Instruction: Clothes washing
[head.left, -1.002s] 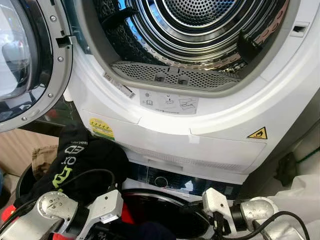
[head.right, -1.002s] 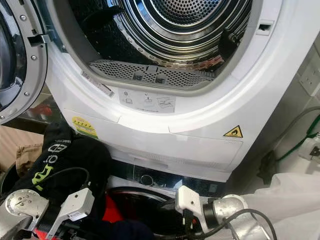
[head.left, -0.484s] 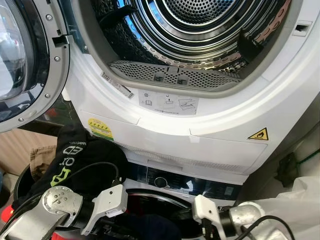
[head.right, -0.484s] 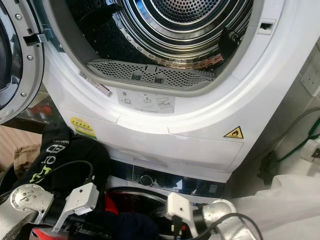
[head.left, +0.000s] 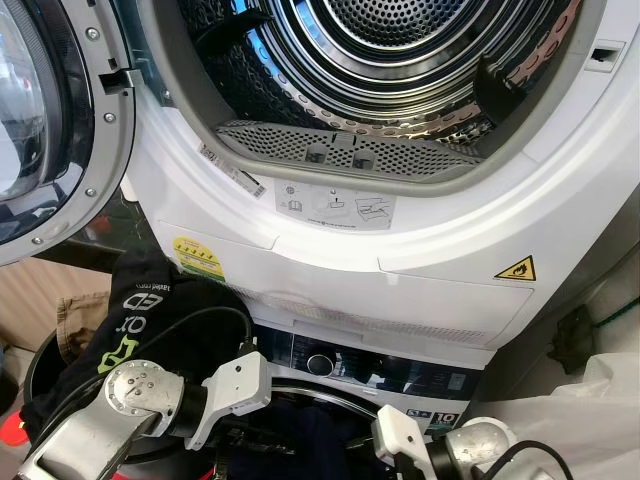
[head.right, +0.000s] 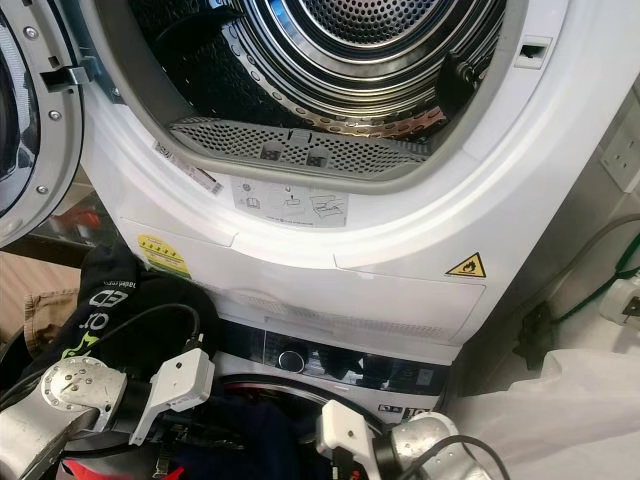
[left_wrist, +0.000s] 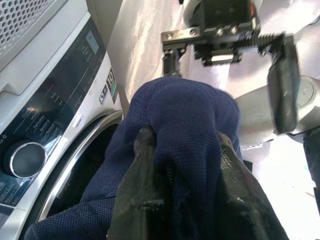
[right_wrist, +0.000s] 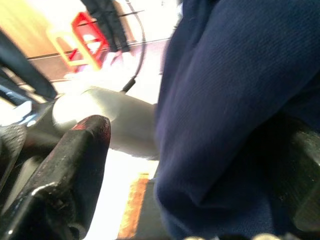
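The left claw (left_wrist: 182, 200) is clamped on a navy garment (left_wrist: 190, 120), both black fingers (left_wrist: 137, 195) pressing into bunched fabric. The garment sits just in front of the lower washing machine (head.left: 380, 375), at its round door opening, below the control dial (head.left: 320, 363). The right claw (right_wrist: 190, 170) has its fingers apart, one finger (right_wrist: 70, 170) clear of the cloth and the navy fabric lying between the two. Above, the dryer (head.left: 420, 250) stands with its door (head.left: 50, 110) swung open and the steel drum (head.left: 390, 50) exposed. A black garment with green lettering (head.left: 150, 320) hangs over a dark basket (head.left: 40, 365) at the robot's left.
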